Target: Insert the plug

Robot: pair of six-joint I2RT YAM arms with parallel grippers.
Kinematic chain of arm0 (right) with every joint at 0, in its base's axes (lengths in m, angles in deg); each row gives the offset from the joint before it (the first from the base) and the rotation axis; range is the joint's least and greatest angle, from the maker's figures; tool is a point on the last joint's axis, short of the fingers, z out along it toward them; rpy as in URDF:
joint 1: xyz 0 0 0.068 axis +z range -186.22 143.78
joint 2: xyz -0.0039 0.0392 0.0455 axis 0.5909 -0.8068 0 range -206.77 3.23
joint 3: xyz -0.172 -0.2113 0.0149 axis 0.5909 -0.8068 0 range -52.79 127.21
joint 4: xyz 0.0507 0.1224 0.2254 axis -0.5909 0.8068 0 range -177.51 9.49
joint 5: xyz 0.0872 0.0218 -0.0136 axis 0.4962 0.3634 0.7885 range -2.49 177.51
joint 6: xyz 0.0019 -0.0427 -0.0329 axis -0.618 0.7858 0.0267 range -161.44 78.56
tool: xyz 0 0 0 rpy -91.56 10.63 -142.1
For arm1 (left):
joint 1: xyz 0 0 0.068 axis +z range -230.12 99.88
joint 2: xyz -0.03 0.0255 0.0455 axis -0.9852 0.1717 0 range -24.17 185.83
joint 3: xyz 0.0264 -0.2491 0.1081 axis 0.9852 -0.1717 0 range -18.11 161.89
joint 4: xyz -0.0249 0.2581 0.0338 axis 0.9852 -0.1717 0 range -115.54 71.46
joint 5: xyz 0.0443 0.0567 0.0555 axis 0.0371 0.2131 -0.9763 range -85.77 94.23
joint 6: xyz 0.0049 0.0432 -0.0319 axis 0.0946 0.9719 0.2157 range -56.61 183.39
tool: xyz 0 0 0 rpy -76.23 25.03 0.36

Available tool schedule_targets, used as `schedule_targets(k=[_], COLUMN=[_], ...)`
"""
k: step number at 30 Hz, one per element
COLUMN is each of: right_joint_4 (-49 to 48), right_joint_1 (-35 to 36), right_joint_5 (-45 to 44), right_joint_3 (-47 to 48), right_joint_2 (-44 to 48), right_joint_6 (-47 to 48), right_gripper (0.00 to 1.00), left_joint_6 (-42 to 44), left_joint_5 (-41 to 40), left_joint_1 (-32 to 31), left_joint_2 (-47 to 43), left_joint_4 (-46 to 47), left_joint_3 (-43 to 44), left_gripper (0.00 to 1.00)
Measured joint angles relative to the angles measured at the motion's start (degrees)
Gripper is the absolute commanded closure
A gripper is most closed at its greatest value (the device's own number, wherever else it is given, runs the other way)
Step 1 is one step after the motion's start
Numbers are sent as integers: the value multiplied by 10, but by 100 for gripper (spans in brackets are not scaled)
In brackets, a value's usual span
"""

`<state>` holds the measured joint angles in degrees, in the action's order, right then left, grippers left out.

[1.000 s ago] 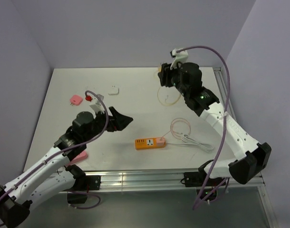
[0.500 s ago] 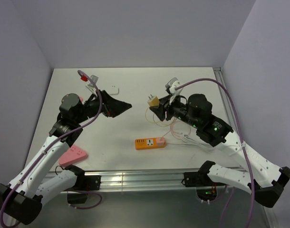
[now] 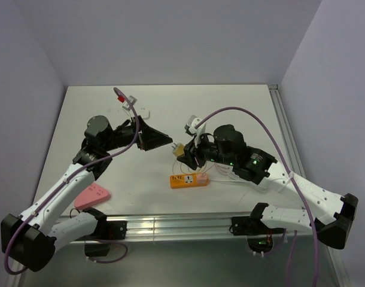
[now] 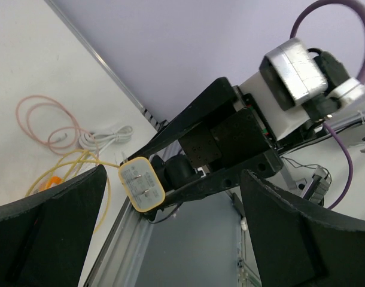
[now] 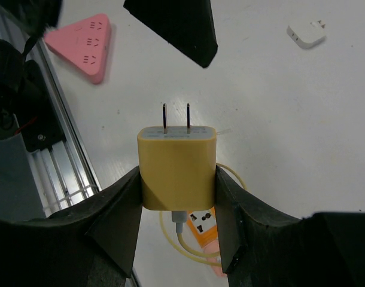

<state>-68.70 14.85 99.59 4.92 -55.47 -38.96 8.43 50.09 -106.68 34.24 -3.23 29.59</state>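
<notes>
The right gripper (image 5: 178, 177) was clenched on a smooth yellow plug (image 5: 177, 164), a rounded block with two thin metal prongs, held in air near the orange power strip (image 3: 186, 179). The left gripper (image 3: 162, 140) stood released.

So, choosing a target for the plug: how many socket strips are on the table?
2: an orange rectangular plastic strip front centre, and a pink triangular plastic strip front left. More may be hidden.
</notes>
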Motion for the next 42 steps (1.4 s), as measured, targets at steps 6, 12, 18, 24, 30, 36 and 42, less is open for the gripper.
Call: schedule_targets(k=[6, 12, 18, 24, 30, 36, 42], right_joint_4=[-4, -7, -7, -7, -6, -1, 2], right_joint_1=[18, 31, 47, 58, 61, 68, 69], right_joint_5=[-2, -6, -22, -49, -79, -116, -179], right_joint_3=[0, 0, 3, 3, 3, 3, 10], right_joint_2=[0, 0, -4, -9, -9, -12, -13], right_joint_6=[0, 0, 0, 0, 0, 7, -61], right_gripper=[100, 100, 100, 95, 85, 40, 16], left_joint_6=[20, 34, 38, 42, 41, 18, 75], left_joint_5=[0, -3, -1, 5, 18, 7, -49], left_joint_1=[-25, -41, -52, -57, -57, -58, -52], left_joint_2=[13, 24, 52, 62, 62, 60, 16], left_joint_4=[-40, -58, -73, -84, -78, -83, -103], left_joint_3=[2, 2, 3, 3, 2, 2, 1], left_gripper=[0, 3, 13, 33, 69, 100, 100])
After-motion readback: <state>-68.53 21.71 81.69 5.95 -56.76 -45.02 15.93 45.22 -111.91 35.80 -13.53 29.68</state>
